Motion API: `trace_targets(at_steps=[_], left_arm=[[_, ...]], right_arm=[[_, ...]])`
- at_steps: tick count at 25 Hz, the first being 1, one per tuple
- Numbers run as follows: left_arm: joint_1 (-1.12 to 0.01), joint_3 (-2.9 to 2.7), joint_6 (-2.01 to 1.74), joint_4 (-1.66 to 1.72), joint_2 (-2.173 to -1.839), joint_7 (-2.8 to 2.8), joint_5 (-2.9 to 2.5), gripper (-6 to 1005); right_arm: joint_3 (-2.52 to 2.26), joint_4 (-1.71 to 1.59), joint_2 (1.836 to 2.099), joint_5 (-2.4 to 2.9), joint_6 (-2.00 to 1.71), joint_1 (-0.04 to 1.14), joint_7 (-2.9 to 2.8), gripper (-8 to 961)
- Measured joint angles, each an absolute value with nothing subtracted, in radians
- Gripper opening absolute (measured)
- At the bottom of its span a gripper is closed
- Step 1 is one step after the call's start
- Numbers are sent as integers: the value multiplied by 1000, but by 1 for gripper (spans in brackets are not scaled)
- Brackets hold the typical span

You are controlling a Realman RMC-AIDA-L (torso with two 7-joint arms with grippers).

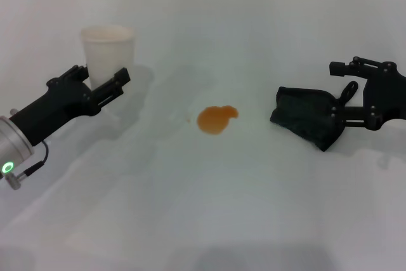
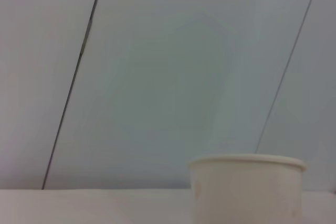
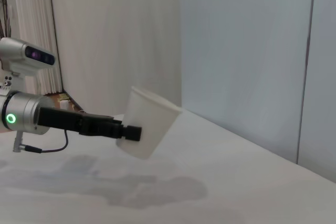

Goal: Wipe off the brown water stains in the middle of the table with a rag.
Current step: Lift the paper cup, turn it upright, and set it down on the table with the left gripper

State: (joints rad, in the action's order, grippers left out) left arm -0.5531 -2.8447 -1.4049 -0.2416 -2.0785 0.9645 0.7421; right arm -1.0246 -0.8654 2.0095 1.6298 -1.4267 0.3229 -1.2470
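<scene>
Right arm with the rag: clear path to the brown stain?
Probably yes. The right gripper sits at the rag, and only bare table lies between it and the brown stain. The cup and left gripper are on the far side.

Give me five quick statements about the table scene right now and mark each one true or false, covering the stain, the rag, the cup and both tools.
1. The brown water stains lie on the table between the cup and the rag. True.
2. The rag already covers the stain. False: it lies to the robot's right of the stain, apart from it.
3. The right tool is at the rag, fingers against the cloth. True.
4. The white cup lies tipped over on the stain. False: it is at the left tool, far from the stain.
5. The left tool is at the rag. False: it is at the cup, on the robot's left.
</scene>
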Motion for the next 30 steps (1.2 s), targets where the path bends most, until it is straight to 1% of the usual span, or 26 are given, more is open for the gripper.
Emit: trace_targets(at_steps=[10,16,30], left_arm=[[-536,-2846,-1376,-246,-2077,766,739,736],[-543,-2846,-1266,-191,-2081,715,738,738],[-529,-2844,-1230,-125,-2084,639,756,739]], right_arm=[[-1025,-865,2009,1620,-1434,317,-1237,851],[-1025,-865,2009,1618,-1434,315,-1236,851],[-1025,-865,2009,1617,-1439,315,-1236,850]])
